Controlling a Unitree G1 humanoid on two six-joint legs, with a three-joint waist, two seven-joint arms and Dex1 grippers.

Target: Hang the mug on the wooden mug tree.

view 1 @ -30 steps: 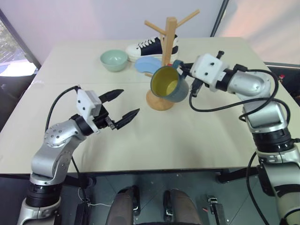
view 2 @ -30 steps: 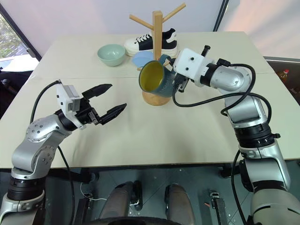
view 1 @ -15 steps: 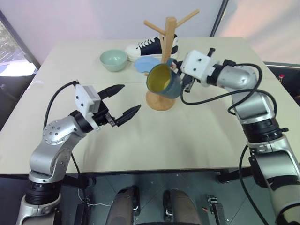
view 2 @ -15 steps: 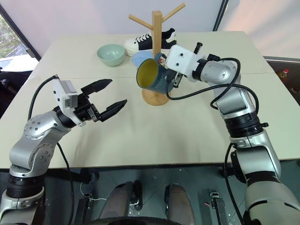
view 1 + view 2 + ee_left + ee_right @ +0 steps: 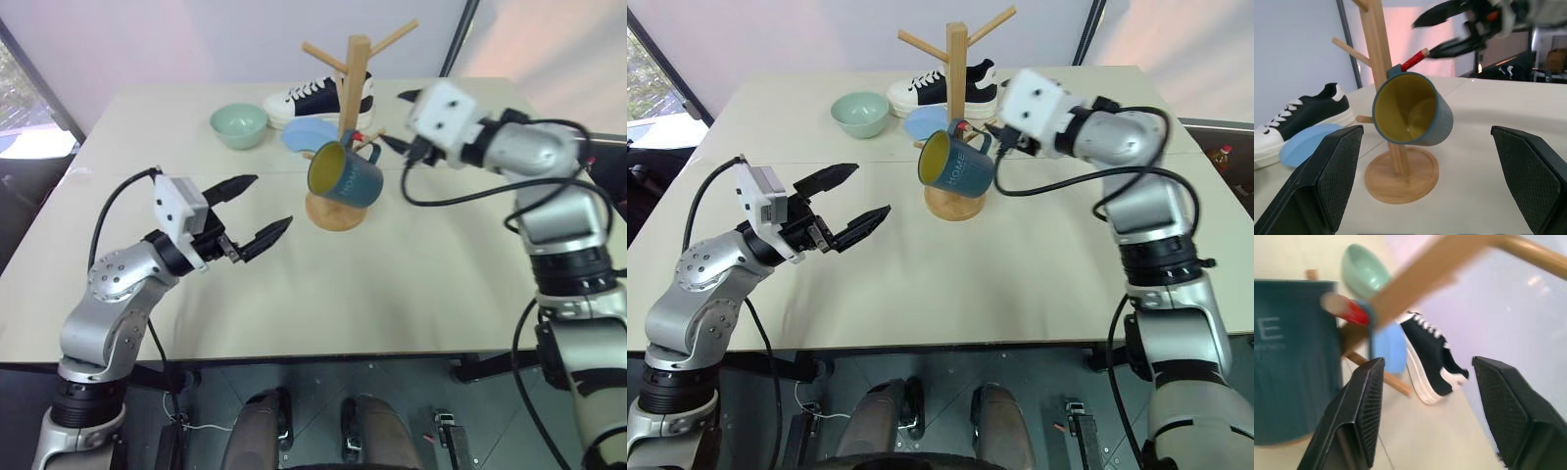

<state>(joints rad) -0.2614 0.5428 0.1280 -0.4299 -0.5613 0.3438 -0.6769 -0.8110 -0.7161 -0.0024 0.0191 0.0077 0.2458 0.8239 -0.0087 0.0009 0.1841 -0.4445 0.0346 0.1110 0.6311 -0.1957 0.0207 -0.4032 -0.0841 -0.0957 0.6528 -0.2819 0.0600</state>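
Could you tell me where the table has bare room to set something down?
Free: the near stretch of the table in front of the wooden mug tree, and its right side. Crowded: behind the tree, where bowl, blue plate and sneaker cluster.

We see the mug point(image 5: 345, 175), teal-blue outside and yellow inside, with pale lettering on its side, hanging by its loop handle from a red-tipped lower peg of the wooden mug tree point(image 5: 349, 98). It hangs tilted, its open mouth turned toward us and slightly up, its body clear of the tabletop point(image 5: 392, 264). The tree is light wood: a round disc base, an upright pole and slanted pegs, standing upright near the tabletop's middle.
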